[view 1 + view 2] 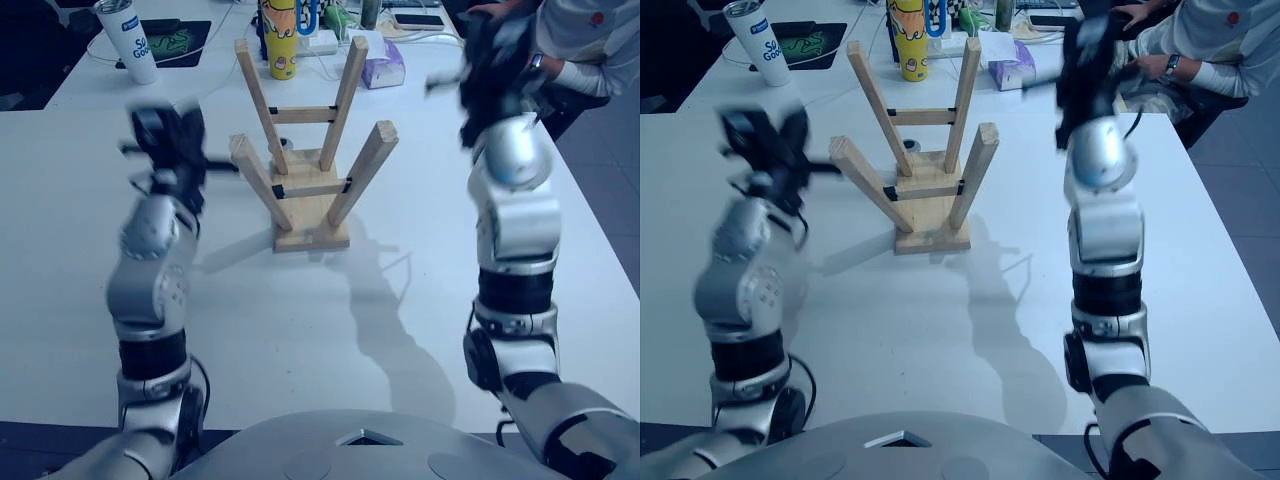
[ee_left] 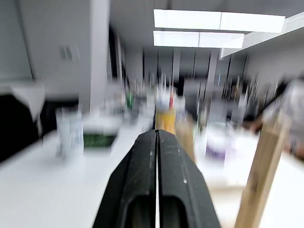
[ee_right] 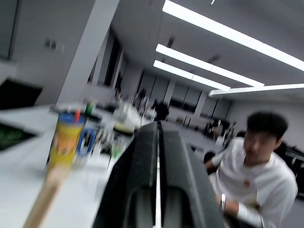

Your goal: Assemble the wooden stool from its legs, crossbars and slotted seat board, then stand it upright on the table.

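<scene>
While the stool point(image 1: 310, 188) sits seat-down on the bench point(image 1: 300, 340), left gripper point(image 2: 156, 137) and right gripper point(image 3: 158, 128) flank it, both pinched closed, empty.

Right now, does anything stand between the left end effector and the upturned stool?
Nothing visible does. The left end effector hangs raised just left of the stool, with bare table between them. The yellow cup and tissue box stand behind the stool, out of the path.

Shows right gripper point(image 3: 157, 130) with fingers pressed flat together; beyond, wooden leg point(image 3: 45, 199) end overlapping yellow cup point(image 3: 64, 140) base.
</scene>
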`<state>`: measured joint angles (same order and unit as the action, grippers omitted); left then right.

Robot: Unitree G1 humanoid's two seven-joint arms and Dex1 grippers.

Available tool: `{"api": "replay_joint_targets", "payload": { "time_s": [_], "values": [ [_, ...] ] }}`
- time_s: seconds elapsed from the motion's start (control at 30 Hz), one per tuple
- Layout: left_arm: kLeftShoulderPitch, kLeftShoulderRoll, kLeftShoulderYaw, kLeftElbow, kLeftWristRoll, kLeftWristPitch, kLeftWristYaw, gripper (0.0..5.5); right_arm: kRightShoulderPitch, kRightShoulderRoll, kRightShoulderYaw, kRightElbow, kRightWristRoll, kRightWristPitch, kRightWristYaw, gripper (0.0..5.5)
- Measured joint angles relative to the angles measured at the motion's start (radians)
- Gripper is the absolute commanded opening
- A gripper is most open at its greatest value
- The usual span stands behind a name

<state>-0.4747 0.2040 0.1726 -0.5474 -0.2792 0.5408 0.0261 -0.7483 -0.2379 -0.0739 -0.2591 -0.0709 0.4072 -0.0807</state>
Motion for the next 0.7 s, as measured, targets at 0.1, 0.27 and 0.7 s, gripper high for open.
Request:
{"api": "replay_joint_targets", "payload": {
  "time_s": [0.1,0.27,0.7],
  "values": [
    [-0.176,0.016,0.03,-0.112,-0.061,0.01,0.01,0.01,-0.098,0.015,-0.037,-0.036,0.023,-0.077,-0.019,0.0],
    [-0.23,-0.01,0.084,-0.168,-0.199,0.117,0.052,0.01,-0.121,0.035,-0.027,-0.056,0.106,-0.071,0.053,0.0],
    [0.123,-0.101,-0.16,0.016,-0.129,0.14,0.07,0.01,0.224,-0.1,0.254,-0.045,0.082,0.236,0.309,0.0]
  ]
}}
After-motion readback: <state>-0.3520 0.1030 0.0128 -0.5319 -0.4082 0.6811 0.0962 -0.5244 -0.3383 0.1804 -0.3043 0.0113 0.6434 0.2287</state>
